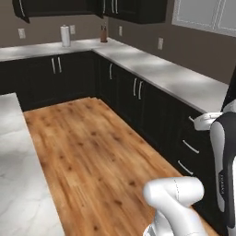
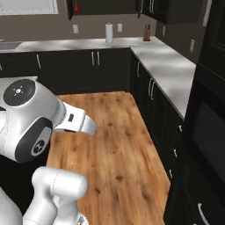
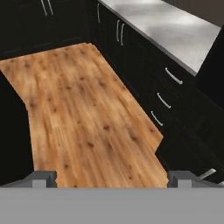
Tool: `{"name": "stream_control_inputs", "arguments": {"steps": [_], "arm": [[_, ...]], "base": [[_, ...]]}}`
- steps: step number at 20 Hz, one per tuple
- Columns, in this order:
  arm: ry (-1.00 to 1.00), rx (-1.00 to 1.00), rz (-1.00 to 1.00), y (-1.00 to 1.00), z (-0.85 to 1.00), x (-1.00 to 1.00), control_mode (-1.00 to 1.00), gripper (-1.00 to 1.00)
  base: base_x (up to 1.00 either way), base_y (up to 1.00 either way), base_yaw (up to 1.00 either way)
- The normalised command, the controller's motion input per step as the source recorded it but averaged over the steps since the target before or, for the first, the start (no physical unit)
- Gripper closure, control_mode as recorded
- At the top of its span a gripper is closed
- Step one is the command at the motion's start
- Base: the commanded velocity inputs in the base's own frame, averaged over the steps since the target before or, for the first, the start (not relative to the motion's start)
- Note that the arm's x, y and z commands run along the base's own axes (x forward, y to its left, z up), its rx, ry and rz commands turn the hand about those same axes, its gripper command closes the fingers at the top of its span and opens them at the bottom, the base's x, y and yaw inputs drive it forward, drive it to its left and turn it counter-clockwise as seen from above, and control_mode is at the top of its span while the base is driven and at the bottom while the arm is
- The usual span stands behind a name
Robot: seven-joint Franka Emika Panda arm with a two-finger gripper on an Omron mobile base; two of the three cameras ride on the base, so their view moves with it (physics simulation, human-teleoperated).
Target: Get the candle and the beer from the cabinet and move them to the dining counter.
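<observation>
The beer (image 2: 76, 7) showed only as a red spot inside the dark cabinet (image 2: 101, 6) high on the far wall, in the right base view; the candle could not be made out. The island desk (image 1: 18, 175), where both should go, lay at the left of the left base view. The bottle would likely be stiff, smooth, breakable glass, best taken around its body below the neck. The candle would likely be light and apt to tip, best gripped low at its holder. The tool (image 3: 113, 178) had its tips spread wide in the hand view, holding nothing and touching nothing, hanging over the wood floor (image 3: 83, 113), well apart from the cabinet.
</observation>
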Motion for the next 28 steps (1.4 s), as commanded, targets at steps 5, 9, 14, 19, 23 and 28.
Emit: {"name": "stream_control_inputs", "arguments": {"steps": [5,9,14,19,23,28], "arm": [[0.0,0.0,0.0,0.0,0.0,0.0,1.0,-1.0],[0.0,0.0,0.0,0.0,0.0,0.0,1.0,-1.0],[0.0,0.0,0.0,0.0,0.0,0.0,1.0,-1.0],[0.0,0.0,0.0,0.0,0.0,0.0,1.0,-1.0],[0.0,0.0,0.0,0.0,0.0,0.0,1.0,-1.0],[0.0,0.0,0.0,0.0,0.0,0.0,1.0,-1.0]], "base": [[0.76,-0.2,0.2],[0.77,-0.19,0.21],[0.77,-0.19,0.21],[0.78,-0.21,0.16],[0.79,-0.2,0.15],[0.79,-0.22,0.13]]}}
